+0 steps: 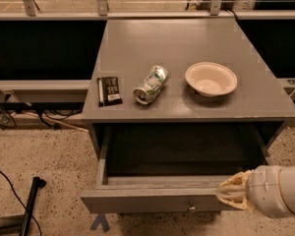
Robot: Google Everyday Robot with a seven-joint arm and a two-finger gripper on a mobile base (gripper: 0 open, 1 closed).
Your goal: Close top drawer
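Observation:
The top drawer (152,199) of the grey cabinet (187,43) stands pulled out toward me, its inside empty and dark. Its flat front panel has a small round metal knob (191,207) near the middle. My gripper (229,192) reaches in from the lower right. Its pale tip rests at the right end of the drawer's front panel, right of the knob.
On the cabinet top lie a dark flat packet (109,90), a crushed can (150,84) on its side and a white bowl (211,78). A black pole (30,204) and cables (5,180) lie on the speckled floor at left. Dark low shelves flank the cabinet.

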